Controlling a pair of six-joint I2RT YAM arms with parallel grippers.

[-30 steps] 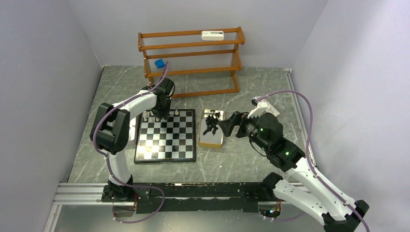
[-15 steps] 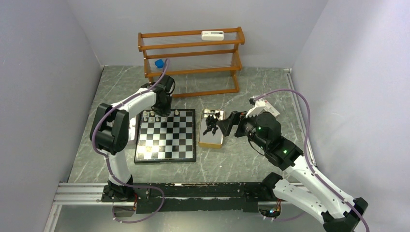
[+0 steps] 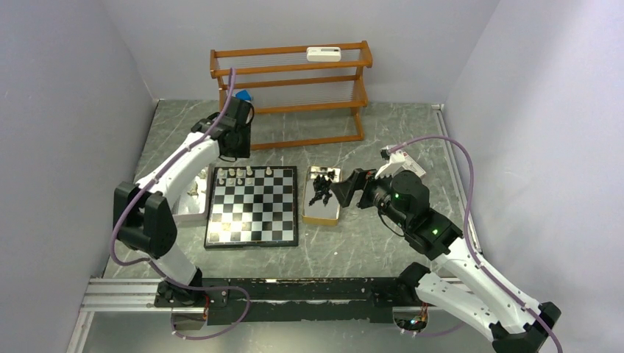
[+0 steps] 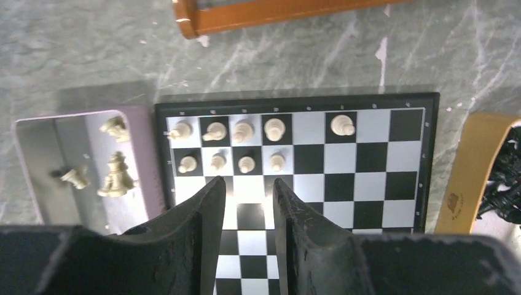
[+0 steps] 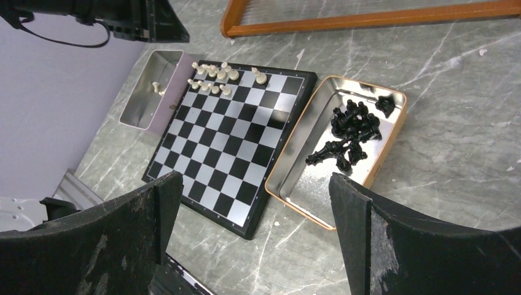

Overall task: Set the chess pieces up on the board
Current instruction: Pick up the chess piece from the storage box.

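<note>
**Nine cream chess pieces (image 4: 246, 164) up on the chessboard (image 3: 254, 217)**

The nine stand on the two farthest rows of the board, which lies flat on the grey marbled table (image 3: 346, 250) between two metal trays. In the farthest row four fill the squares from the left corner, and a fifth stands two squares to their right. Four small pawns line the next row, one in front of each of the four. A few more of the cream set lie tipped over in the lilac-sided tray (image 4: 61, 141) just beside the board's left edge. The black chess pieces (image 5: 350, 132) sit in a tangled heap in the far half of the orange-rimmed tray (image 5: 310, 184) just beside the board's right edge. The left gripper (image 4: 249, 182) hangs high over the far end of the board, looking down at a slant on the cream rows, its jaws parted by a narrow gap with nothing between them. The right gripper (image 5: 255, 178) hovers to the right of the orange-rimmed tray and points toward it, its jaws spread wide and holding nothing. Behind the board a wooden rack (image 3: 291, 81) stands against the back wall, a small white device (image 3: 324, 53) on its top shelf and a blue object (image 3: 244, 95) on a lower one
</note>
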